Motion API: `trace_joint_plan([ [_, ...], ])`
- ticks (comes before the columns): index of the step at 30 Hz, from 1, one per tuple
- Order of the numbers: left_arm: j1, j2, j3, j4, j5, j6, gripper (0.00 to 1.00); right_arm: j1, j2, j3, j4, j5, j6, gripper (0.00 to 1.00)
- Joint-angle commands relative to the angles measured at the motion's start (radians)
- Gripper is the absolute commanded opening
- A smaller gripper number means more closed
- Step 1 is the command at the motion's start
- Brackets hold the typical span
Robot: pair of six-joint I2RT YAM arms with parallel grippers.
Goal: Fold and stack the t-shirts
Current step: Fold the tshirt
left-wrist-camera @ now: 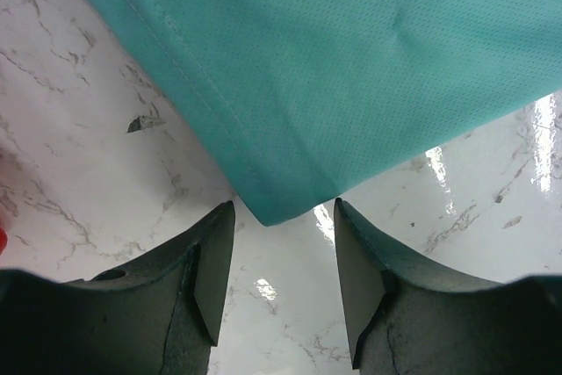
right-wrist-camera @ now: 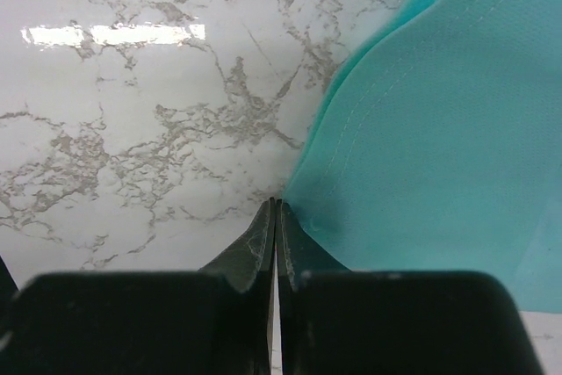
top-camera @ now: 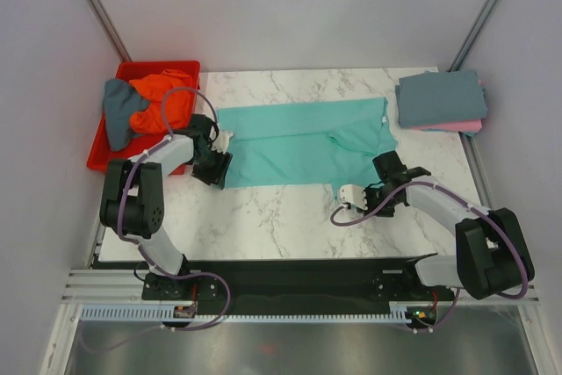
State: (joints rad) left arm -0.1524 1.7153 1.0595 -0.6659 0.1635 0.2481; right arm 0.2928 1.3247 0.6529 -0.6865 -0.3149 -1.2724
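Teal t-shirt (top-camera: 303, 142) flat on counter (top-camera: 263, 217). Left pincer (left-wrist-camera: 284, 212) released, shirt corner just ahead between its fingers. Right pincer (right-wrist-camera: 277, 208) clenched, hem immediately right of tips.

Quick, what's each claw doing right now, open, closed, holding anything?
Left claw: open, straddling the teal t-shirt corner, not gripping.
Right claw: closed at the shirt's edge; grip on it unclear.

Top view: high over near edge, looks down on whole worktop (top-camera: 290, 217). Wrist views: very near, low, facing worktop; all three share teal shirt (top-camera: 303, 142).
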Motion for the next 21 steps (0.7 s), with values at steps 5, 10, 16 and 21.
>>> trace_joint_plan([
  [5, 0.01, 0.023, 0.005, 0.0, 0.034, -0.044, 0.49, 0.014, 0.014, 0.04, 0.041, -0.019, 0.045, 0.05],
  [10, 0.011, 0.018, -0.003, -0.004, 0.068, -0.04, 0.31, 0.017, 0.014, 0.04, 0.047, -0.015, 0.061, 0.01],
  [16, 0.011, -0.005, 0.003, -0.026, 0.1, -0.024, 0.02, 0.016, -0.004, 0.05, 0.058, -0.006, 0.105, 0.0],
  [21, 0.011, -0.048, 0.072, -0.066, 0.087, 0.014, 0.02, 0.016, -0.044, 0.1, 0.094, 0.002, 0.163, 0.0],
])
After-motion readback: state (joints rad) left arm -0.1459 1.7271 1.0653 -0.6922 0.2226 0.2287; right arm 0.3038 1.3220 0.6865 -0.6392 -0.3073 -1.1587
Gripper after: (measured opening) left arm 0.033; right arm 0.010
